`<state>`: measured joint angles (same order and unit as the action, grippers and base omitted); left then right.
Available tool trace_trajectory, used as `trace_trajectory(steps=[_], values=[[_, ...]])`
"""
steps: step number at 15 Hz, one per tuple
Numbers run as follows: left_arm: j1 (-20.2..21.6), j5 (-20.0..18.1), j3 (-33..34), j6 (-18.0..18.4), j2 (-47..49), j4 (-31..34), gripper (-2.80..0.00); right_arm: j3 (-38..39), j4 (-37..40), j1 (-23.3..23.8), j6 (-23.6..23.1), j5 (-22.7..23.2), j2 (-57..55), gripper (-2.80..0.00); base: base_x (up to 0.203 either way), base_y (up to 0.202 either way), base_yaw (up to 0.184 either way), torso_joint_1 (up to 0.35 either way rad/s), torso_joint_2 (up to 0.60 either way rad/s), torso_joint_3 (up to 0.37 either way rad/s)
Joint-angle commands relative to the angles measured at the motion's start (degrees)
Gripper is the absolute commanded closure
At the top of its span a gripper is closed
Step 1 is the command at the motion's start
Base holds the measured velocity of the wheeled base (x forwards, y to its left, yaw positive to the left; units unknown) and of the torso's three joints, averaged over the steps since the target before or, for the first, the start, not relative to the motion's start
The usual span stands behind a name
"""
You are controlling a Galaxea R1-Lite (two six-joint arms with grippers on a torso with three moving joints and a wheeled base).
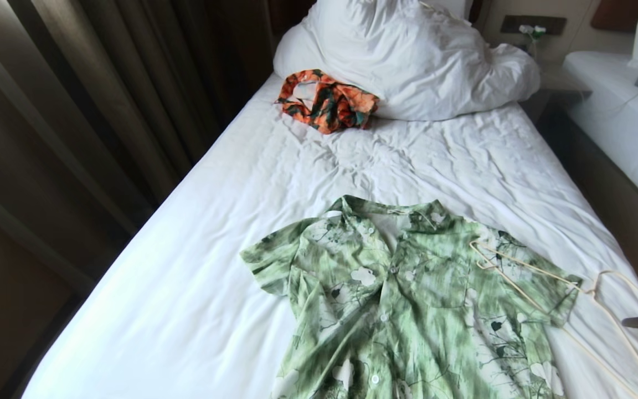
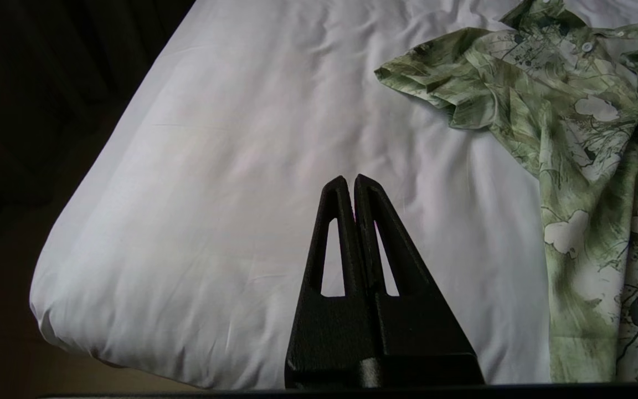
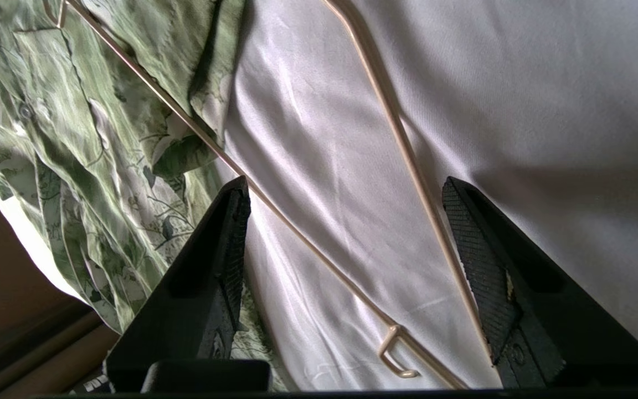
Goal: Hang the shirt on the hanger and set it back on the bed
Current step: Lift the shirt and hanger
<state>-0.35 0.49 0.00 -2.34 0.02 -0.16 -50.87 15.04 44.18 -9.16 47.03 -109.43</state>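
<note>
While empty, right end effector (image 3: pixel 346 185) wide open.

The shirt (image 1: pixel 407 299) lies flat on the near half of the bed (image 1: pixel 197 266), collar toward the far end. The hanger (image 1: pixel 551 293) lies on the shirt's right shoulder and sleeve and runs onto the sheet at the near right. A crumpled garment (image 1: pixel 325 101) sits at the far left, touching the duvet (image 1: pixel 413 61) bunched across the far end.
</note>
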Motion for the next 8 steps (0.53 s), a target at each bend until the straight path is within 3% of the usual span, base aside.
trace_trajectory(steps=[1,8], values=[[0.0,0.04,0.0,-0.03,-0.02,-0.02,0.0,-0.06,-0.14,0.04,-2.74,0.69,-3.8,-2.8,0.0,0.0,0.0,0.0,0.0,0.0],[0.0,0.04,0.0,-0.03,-0.02,-0.02,0.0,0.37,-0.45,0.56,-7.57,15.15,-6.56,-2.8,0.0,0.0,0.0,0.0,0.0,0.0]])
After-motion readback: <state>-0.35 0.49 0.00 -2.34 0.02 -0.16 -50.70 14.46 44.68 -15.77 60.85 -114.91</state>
